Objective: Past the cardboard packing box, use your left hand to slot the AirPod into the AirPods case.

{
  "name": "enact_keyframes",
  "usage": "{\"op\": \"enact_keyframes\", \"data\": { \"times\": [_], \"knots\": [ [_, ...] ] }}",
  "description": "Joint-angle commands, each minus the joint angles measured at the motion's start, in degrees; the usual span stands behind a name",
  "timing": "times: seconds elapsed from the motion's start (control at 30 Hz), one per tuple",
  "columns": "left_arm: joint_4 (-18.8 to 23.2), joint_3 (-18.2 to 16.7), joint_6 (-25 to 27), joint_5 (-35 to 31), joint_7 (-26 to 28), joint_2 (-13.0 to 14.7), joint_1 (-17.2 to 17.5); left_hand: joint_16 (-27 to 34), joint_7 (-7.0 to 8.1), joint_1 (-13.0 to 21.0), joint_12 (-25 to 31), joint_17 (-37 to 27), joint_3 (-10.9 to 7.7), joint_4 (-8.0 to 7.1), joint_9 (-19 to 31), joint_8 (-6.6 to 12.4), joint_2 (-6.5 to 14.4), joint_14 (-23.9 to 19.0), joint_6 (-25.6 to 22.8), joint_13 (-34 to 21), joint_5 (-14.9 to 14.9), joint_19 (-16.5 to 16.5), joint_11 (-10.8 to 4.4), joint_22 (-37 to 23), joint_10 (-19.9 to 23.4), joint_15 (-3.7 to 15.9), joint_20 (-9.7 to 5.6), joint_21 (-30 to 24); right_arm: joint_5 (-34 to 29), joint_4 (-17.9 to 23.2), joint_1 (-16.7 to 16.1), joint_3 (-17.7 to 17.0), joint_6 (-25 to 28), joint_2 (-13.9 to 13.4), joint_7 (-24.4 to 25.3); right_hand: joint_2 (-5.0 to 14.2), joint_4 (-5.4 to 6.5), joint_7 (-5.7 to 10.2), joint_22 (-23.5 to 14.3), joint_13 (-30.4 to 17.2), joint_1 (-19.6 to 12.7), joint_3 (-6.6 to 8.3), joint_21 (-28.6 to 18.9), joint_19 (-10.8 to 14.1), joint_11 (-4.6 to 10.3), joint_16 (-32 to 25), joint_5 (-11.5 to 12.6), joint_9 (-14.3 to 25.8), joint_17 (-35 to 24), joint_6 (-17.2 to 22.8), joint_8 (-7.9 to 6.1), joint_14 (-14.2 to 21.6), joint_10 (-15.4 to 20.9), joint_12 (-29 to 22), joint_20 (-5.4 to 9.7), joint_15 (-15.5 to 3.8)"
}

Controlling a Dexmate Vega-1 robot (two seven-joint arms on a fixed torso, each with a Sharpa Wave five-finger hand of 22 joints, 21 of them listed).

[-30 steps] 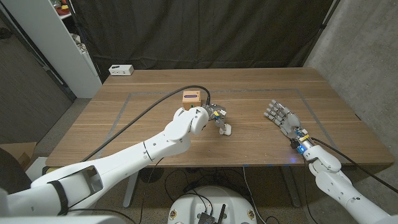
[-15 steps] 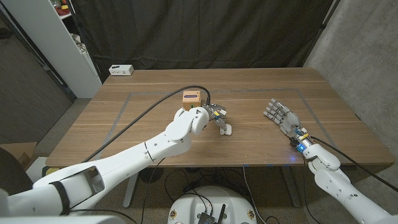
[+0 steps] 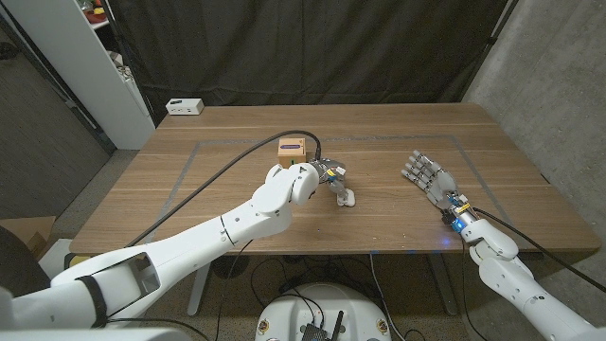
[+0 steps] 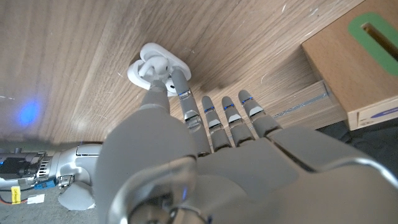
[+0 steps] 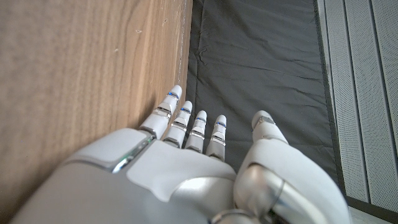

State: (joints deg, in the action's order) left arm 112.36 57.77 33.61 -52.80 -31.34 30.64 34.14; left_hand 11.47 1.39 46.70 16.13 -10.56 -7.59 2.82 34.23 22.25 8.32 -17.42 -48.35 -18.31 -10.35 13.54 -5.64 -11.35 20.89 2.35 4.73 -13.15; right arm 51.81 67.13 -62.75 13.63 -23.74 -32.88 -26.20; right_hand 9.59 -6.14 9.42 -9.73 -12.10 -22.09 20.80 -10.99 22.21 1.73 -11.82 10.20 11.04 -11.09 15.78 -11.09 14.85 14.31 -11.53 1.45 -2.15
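Fingertips (image 4: 163, 79) of left hand (image 3: 327, 176) pinching AirPod (image 4: 151, 67) over white AirPods case (image 4: 157, 64), plain from left wrist; merely a white speck (image 3: 347, 198) from head. Cardboard packing box (image 3: 291, 151) just behind. Right hand (image 3: 428, 177) spread, holding nothing.

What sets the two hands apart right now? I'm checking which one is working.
The left hand reaches to the white AirPods case, fingertips pinching at it beside the cardboard box; the right hand touches nothing, with its fingers spread. Both are over the wooden table.
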Motion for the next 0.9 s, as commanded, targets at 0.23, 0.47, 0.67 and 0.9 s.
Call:
{"op": "enact_keyframes", "data": {
  "times": [0.23,0.47,0.67,0.9],
  "knots": [
    [7.38,-2.18,3.01,-2.33,-1.3,3.82,2.74,-0.21,2.2,-4.28,0.01,-0.15,0.96,-1.84,-2.41,-4.98,-0.71,0.24,6.69,-0.52,0.23,0.17,0.03,-0.2,-0.41,2.88,0.53,-0.37,0.14,0.75,-0.64,-0.27,0.33,-0.44,0.21,0.41,0.06,-0.62,-0.24,-0.16,0.11,0.53,-0.1,-0.15,0.26,-0.26,0.18,0.24,-0.29,0.58,-0.48,-0.17,0.22,-0.22,-0.07,-4.63],
    [7.7,-4.34,-2.19,-0.1,-1.18,6.44,2.05,-1.12,4.67,1.17,-1.3,0.29,-0.35,3.31,-4.91,-7.97,-3.46,3.08,8.77,-0.66,-0.43,-0.69,-0.55,-0.02,-3.51,3.52,0.3,0.1,-0.39,1.38,-0.42,0.14,0.77,-0.78,0.4,0.32,0.04,-0.94,-0.24,-0.16,0.11,0.59,-0.11,-0.17,0.19,-0.27,0.17,0.23,-0.28,0.58,-0.45,-0.17,0.2,-0.21,-0.07,-4.6],
    [6.54,-5.06,-7.6,1.4,-3.23,7.66,-0.09,-1.36,5.5,4.06,-1.78,0.36,-1.11,5.23,-5.93,-8.85,-3.88,5.04,8.81,-0.75,-0.94,-2.24,-0.55,0.08,-4.8,3.85,-0.01,0.72,-0.77,3.09,-0.75,0.28,1.62,-1.37,1.73,0.17,-0.04,-1.0,-0.24,-0.17,0.08,0.59,-0.15,-0.13,0.11,-0.27,0.16,0.23,-0.25,0.63,-0.45,-0.18,0.18,-0.21,-0.16,-4.53],
    [4.49,-6.03,-14.27,4.18,-2.92,8.18,-1.45,-1.31,6.45,6.55,-2.07,0.41,-1.7,6.15,-6.7,-9.24,-3.82,6.65,8.21,-0.88,-1.43,-3.2,-0.44,0.18,-5.83,3.8,0.09,1.03,-0.89,4.47,-1.19,0.29,2.51,-2.03,2.9,0.09,-0.04,-1.12,-0.24,-0.17,0.12,0.57,-0.16,-0.13,0.13,-0.3,0.14,0.23,-0.26,0.55,-0.39,-0.17,0.19,-0.22,-0.15,-4.54]
  ]
}}
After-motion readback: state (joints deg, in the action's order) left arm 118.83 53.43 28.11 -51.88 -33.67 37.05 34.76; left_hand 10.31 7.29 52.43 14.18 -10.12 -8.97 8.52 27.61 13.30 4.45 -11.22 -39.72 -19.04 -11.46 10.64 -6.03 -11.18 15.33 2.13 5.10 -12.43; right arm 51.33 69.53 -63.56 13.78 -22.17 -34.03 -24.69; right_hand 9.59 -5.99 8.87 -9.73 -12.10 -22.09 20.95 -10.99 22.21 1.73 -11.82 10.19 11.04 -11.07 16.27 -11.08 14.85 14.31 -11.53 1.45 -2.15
